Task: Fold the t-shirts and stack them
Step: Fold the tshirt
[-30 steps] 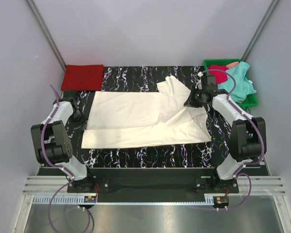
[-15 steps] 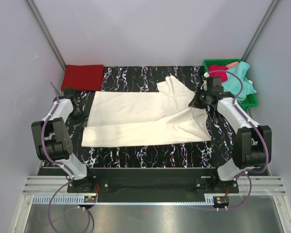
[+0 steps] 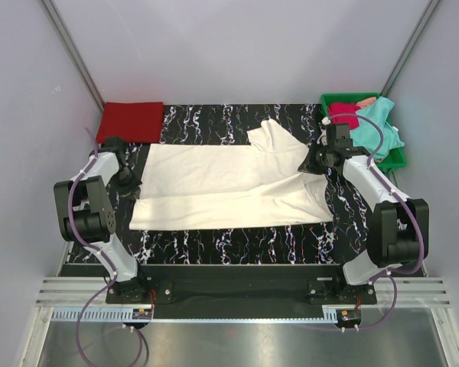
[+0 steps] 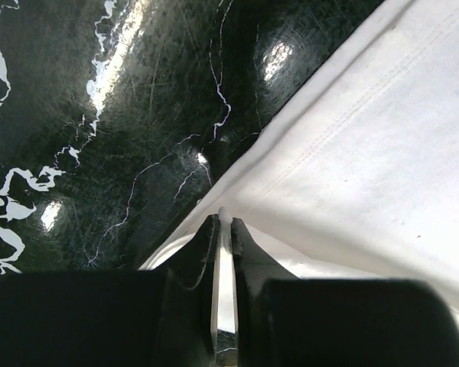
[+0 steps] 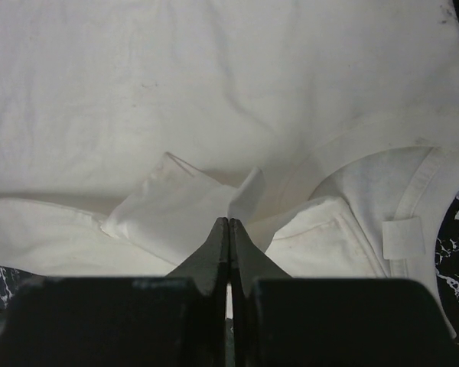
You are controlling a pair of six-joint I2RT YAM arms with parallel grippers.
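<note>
The cream-white t-shirt (image 3: 229,187) is lying spread across the middle of the table (image 3: 229,245), its hem end toward the left edge and its collar end toward the right edge. The near strip of the shirt is lying folded over along its length. The hem's corner by the left edge is being pinched by the left gripper (image 4: 223,228); its fingers are closed on a thin sliver of white cloth, just above the dark marbled surface. A bunched fold of the same shirt, close to the collar (image 5: 413,191) and its small label (image 5: 403,237), is being clamped by the right gripper (image 5: 228,228), whose fingers are pressed together with no gap showing. The far sleeve is lying on the table and is pointing toward the far edge. The red t-shirt (image 3: 130,122) is lying folded at the far left corner. The teal t-shirt (image 3: 379,130) and the crimson t-shirt (image 3: 343,115) are lying crumpled in the green tray (image 3: 398,159) at the far right corner.
</note>
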